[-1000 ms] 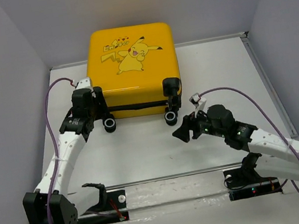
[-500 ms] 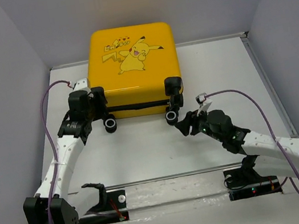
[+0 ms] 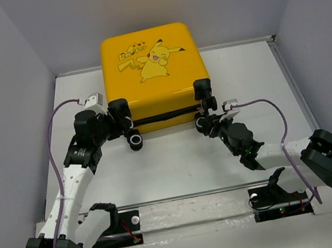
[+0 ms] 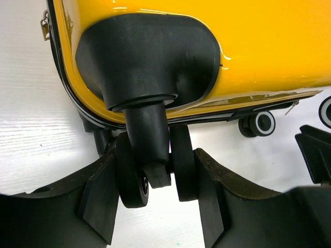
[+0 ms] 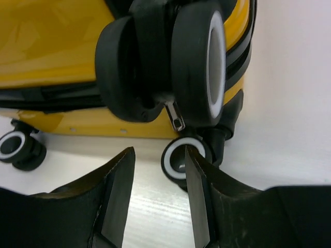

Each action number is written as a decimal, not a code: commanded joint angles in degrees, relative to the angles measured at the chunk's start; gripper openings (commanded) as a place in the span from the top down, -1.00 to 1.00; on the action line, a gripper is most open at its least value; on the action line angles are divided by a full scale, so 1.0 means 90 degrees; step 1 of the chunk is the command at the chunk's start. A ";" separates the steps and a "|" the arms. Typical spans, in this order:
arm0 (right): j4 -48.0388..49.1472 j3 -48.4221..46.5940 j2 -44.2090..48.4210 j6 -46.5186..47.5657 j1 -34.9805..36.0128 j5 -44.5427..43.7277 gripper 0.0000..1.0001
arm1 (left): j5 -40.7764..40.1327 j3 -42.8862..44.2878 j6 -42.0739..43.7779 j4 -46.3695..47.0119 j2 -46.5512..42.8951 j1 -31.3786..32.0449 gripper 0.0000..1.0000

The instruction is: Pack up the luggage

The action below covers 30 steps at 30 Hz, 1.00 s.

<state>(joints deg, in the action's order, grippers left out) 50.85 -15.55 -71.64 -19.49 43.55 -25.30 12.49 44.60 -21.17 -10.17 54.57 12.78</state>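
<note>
The luggage is a yellow hard-shell suitcase with a cartoon on top. It lies flat and closed at the back of the table, wheels toward me. My left gripper is at its near left corner. In the left wrist view the fingers press on both sides of a black twin caster wheel under the yellow shell. My right gripper is at the near right corner. In the right wrist view it stands open just below the wheels and a zipper pull, with nothing between its fingers.
Grey walls enclose the table on the left, back and right. The arms' mounting rail runs along the near edge. Purple cables loop above both arms. Another white-rimmed wheel shows at the far left of the right wrist view.
The luggage has shifted and turned a little to the right. My left gripper has closed onto its wheel. My right arm has reached forward to the right wheels, its jaws narrowing.
</note>
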 commanded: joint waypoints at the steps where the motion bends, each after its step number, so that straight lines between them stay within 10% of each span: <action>1: 0.1614 -0.0254 -0.0418 0.0339 -0.0326 -0.0646 0.02 | 0.0751 0.0172 0.0008 0.0291 -0.0564 0.0123 0.89; 15: 0.2709 -0.0928 -0.1864 0.0359 -0.0532 0.0672 0.07 | 0.0878 0.0093 -0.0119 0.0105 -0.1014 0.0114 0.88; 26: 0.2856 -0.1094 -0.2333 0.0153 -0.0874 0.1043 0.86 | 0.0848 -0.0004 -0.0187 0.0134 -0.1073 0.0114 0.88; 30: 0.2846 -0.1046 -0.2304 0.0017 -0.0874 0.1384 0.86 | 0.0955 -0.0033 -0.0245 0.0290 -0.0956 0.0114 0.89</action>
<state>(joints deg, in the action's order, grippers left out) 69.54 -22.04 -92.25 -17.78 36.05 -16.82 13.08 43.42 -24.95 -15.49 49.06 13.04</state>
